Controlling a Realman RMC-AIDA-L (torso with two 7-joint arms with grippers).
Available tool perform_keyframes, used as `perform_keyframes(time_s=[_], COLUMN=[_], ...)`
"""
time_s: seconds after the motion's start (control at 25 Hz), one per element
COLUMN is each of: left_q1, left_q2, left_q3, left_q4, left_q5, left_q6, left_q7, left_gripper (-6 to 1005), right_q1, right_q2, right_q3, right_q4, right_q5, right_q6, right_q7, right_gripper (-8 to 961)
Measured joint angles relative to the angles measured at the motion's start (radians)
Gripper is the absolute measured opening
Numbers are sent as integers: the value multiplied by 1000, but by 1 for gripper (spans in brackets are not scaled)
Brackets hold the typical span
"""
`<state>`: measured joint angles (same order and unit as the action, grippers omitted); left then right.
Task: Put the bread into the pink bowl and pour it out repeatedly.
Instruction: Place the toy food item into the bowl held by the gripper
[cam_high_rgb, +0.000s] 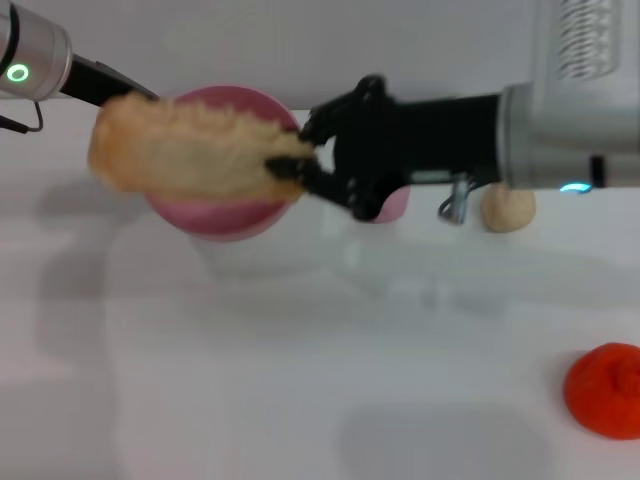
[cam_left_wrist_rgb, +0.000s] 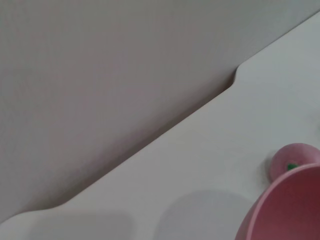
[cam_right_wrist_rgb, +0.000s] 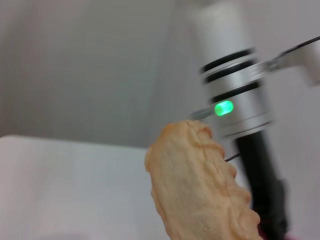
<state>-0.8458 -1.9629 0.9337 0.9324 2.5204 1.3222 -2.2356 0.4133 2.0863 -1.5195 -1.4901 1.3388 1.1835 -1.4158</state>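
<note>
The bread (cam_high_rgb: 185, 145) shows its plain tan side and hangs lengthwise across the front of the pink bowl (cam_high_rgb: 215, 218), covering most of the opening. My right gripper (cam_high_rgb: 290, 160) is shut on the loaf's right end. In the right wrist view the bread (cam_right_wrist_rgb: 200, 190) sticks out away from the camera, towards the left arm's silver wrist (cam_right_wrist_rgb: 240, 105). My left arm (cam_high_rgb: 40, 65) reaches in from the upper left to the bowl's far-left side, and the loaf hides only its fingertips. The left wrist view catches the bowl's rim (cam_left_wrist_rgb: 290, 210) and the small pink fruit.
A small pink peach-like fruit (cam_high_rgb: 395, 203) lies just behind my right gripper, also seen beside the bowl (cam_left_wrist_rgb: 292, 157). A round beige lump (cam_high_rgb: 508, 210) sits to the right, and an orange-red crinkly blob (cam_high_rgb: 605, 388) lies near the front right. The white table (cam_high_rgb: 250, 380) meets a grey wall behind.
</note>
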Motion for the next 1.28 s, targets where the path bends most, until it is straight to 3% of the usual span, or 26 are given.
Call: perform_keyframes(time_s=[0.28, 0.56, 0.88, 1.04, 1.28], left_q1=[-7, -6, -23, -32, -45], left_q2=[-1, -9, -29, -36, -39], left_q3=[0, 0, 11, 26, 37], left_q4=[-19, -28, -29, -31, -32], left_q5=[0, 0, 0, 0, 0], left_q6=[-3, -6, -4, -4, -6], left_q7=[1, 1, 1, 1, 1], left_gripper=[45, 45, 45, 45, 45], right_q1=[-33, -46, -13, 4, 16], right_q2=[0, 0, -5, -6, -6], right_q3=[93, 111, 32, -56, -108], right_q4=[37, 82, 199, 252, 281], right_q5=[73, 104, 215, 222, 223], right_q6=[-24, -106, -228, -374, -448], right_q7=[-80, -149, -270, -306, -307], right_gripper=[167, 164, 161, 159, 154])
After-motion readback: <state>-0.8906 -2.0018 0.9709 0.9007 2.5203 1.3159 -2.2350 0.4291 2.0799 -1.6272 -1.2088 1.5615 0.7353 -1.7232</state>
